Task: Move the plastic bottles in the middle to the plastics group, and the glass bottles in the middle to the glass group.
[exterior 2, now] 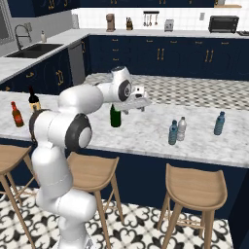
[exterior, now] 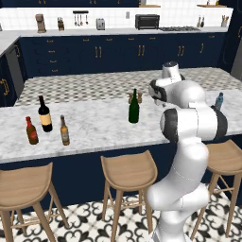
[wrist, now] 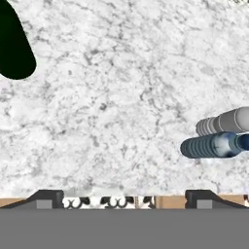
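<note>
The gripper (exterior 2: 142,102) was held above the marble surface (exterior 2: 146,129), its fingers (wrist: 48,198) spread wide and empty. The green wine bottle (exterior 2: 115,115) stood just beside it. The blue-grey plastic bottle (exterior 2: 173,133) stood touching the pale grey bottle (exterior 2: 182,129). The amber beer bottle (exterior: 64,131) stood near the black wine bottle (exterior: 45,114).

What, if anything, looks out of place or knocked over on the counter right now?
Nothing is tipped, spilled or broken; every bottle in view stands upright. The one thing that stands out is the green wine bottle, which is in the middle of the counter with no other bottle near it.
</note>
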You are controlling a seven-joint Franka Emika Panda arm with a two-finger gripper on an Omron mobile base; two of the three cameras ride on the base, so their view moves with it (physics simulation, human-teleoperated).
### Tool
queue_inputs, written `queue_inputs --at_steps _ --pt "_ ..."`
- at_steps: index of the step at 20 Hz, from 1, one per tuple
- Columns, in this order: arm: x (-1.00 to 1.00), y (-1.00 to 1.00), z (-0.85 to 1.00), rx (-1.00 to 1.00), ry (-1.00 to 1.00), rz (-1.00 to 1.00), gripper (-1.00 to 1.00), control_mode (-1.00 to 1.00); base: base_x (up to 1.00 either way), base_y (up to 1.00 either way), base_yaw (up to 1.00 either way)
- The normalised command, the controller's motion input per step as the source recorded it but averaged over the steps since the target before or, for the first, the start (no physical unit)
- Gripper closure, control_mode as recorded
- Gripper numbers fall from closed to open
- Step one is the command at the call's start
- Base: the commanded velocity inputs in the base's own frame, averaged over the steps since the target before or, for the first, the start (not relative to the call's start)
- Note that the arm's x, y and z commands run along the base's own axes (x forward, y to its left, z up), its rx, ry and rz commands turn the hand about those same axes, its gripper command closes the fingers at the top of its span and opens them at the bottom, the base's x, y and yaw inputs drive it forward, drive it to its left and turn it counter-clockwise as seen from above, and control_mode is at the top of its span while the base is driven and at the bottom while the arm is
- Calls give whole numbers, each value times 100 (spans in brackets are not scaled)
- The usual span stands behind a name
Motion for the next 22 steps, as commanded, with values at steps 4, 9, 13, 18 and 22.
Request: queue_inputs --at_steps 4,9,13,18,22 --pt "-2 70 30 4 0 0 -100 -100 0 0 0" --pt "3 50 47 0 -2 -9 -100 -100 0 0 0" --pt "0 41 22 8 -2 -6 -100 -100 0 0 0" --pt "0 27 5 19 -16 0 -100 -100 0 0 0" --pt "18 9 22 16 1 0 -100 -100 0 0 0"
